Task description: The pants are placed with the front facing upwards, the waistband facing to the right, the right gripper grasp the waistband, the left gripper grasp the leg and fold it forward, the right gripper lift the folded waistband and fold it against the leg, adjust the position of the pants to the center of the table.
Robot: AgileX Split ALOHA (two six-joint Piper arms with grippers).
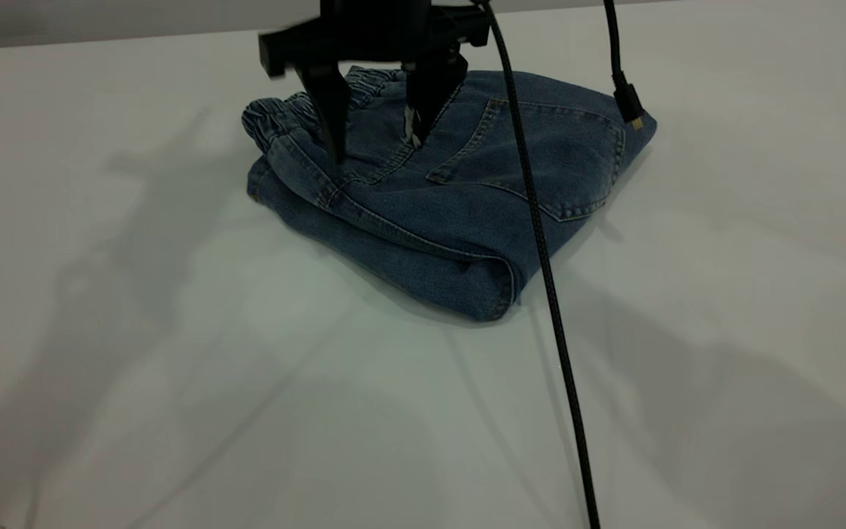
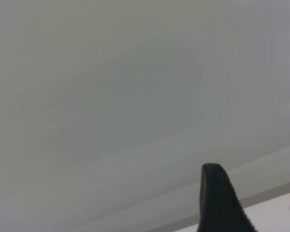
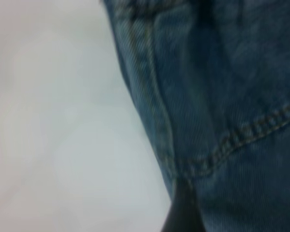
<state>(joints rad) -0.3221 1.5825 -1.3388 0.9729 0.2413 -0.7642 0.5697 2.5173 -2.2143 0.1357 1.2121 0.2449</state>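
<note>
Pincer work sits at the far middle of the counter: the right pincer [image 1: 375,139] hangs over the folded pants [image 1: 460,184], its two dark fingers [image 1: 329,110] spread apart and pointing down. One finger tip hovers above the denim just beside the waistband [image 1: 298,110]; the other hovers above the cloth next to a back pocket [image 1: 562,162]. Nothing is clamped between them. The right wrist view shows denim and tan stitching [image 3: 241,135] close up, with a side edge of the pants running against the pale counter [image 3: 53,135] and a dark finger tip [image 3: 183,212] low in that picture.

The pants lie as a compact bundle, back pocket up, the gathered waistband at the exterior view's left end and a stitched hem [image 1: 500,286] at the near corner. A black cable [image 1: 548,294] crosses in front of the pants, and a second one ends in a plug [image 1: 628,103] over the bundle's right end.

The left pincer [image 2: 251,203] shows only in its own wrist view, above bare counter, its fingers apart.

Wide open counter [image 1: 173,367] lies around the bundle to the near side, left and right; the far edge is close behind it.
</note>
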